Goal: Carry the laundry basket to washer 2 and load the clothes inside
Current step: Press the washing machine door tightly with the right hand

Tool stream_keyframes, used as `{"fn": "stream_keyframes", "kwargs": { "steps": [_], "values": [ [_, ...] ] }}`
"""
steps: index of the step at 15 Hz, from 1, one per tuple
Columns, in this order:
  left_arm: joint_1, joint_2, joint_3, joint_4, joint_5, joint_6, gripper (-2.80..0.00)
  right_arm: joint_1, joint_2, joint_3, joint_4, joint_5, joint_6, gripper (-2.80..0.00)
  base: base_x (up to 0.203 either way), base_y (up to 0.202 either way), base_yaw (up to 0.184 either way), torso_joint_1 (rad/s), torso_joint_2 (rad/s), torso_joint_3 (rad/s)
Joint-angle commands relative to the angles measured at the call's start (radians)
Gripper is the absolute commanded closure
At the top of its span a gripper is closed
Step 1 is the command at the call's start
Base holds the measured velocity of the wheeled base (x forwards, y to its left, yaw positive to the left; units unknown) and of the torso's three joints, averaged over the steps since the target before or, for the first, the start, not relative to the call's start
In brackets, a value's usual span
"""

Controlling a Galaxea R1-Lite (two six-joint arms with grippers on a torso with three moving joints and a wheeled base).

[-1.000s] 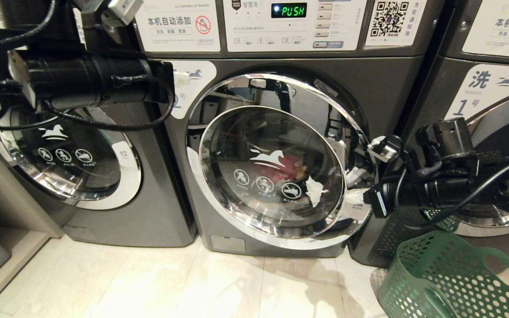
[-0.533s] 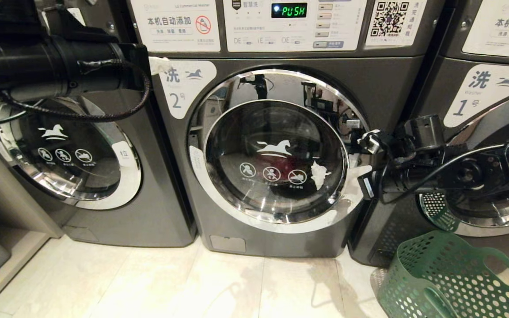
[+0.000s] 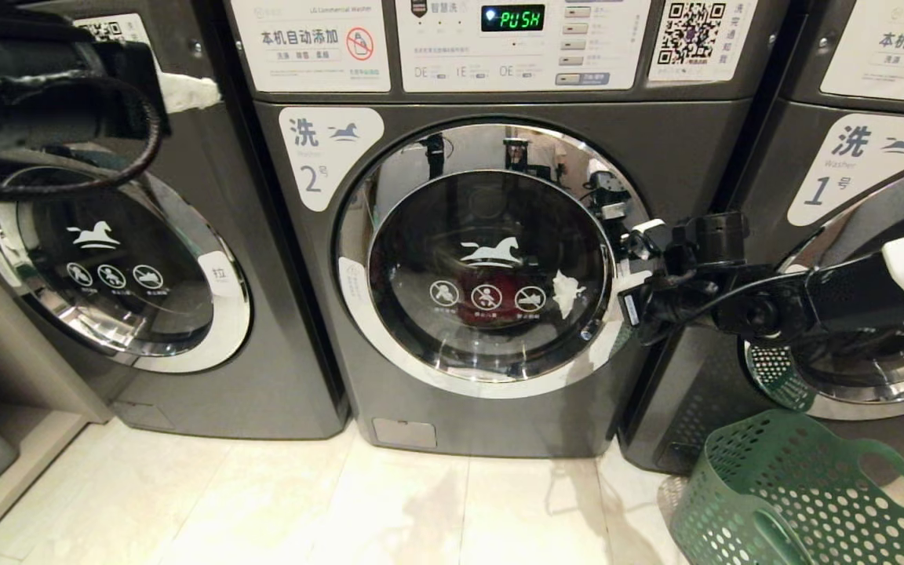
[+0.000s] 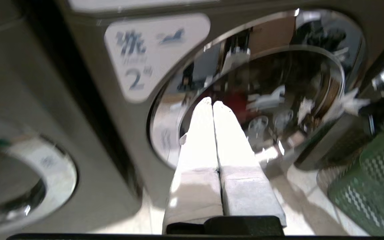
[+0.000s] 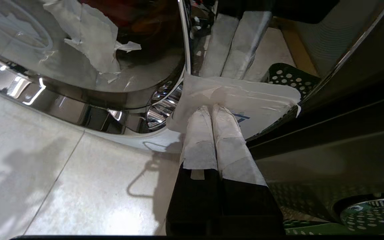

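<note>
While pressed flat together and holding nothing, the right gripper's (image 5: 212,108) taped fingers (image 5: 225,133) butt against the white pull tab (image 5: 262,100) at the door's (image 3: 487,259) latch edge on washer 2 (image 3: 499,259). Judged step: seating the door. Best done by a square push at the rim until it sits flush. Left gripper (image 4: 212,104): fingers likewise closed, empty, raised apart near the neighbouring washer (image 3: 122,259). Laundry basket (image 3: 797,494): on the floor, below the right gripper, beside washer 2.

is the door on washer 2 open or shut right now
Not quite shut: the door of washer 2 is nearly closed but still slightly ajar, with the right gripper at its edge.
</note>
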State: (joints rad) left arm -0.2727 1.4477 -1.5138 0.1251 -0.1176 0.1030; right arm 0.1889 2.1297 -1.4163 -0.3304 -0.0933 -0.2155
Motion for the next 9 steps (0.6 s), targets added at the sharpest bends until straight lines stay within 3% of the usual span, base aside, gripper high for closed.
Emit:
{"fn": "stream_keyframes", "kwargs": {
  "steps": [1, 5, 9],
  "values": [
    [0.035, -0.127, 0.024, 0.124, 0.001, 0.001, 0.00, -0.001, 0.063, -0.058, -0.010, -0.018, -0.002, 0.00, 0.000, 0.000, 0.000, 0.000, 0.00, 0.000],
    [0.080, -0.400, 0.049, 0.600, 0.019, -0.008, 0.00, -0.010, 0.174, -0.229, -0.018, -0.098, -0.003, 0.00, 0.000, 0.000, 0.000, 0.000, 0.00, 0.000],
    [0.088, -0.593, 0.110, 0.789, 0.091, -0.039, 0.00, -0.009, 0.159, -0.214, -0.017, -0.105, -0.004, 0.00, 0.000, 0.000, 0.000, 0.000, 0.00, 0.000]
  ]
}}
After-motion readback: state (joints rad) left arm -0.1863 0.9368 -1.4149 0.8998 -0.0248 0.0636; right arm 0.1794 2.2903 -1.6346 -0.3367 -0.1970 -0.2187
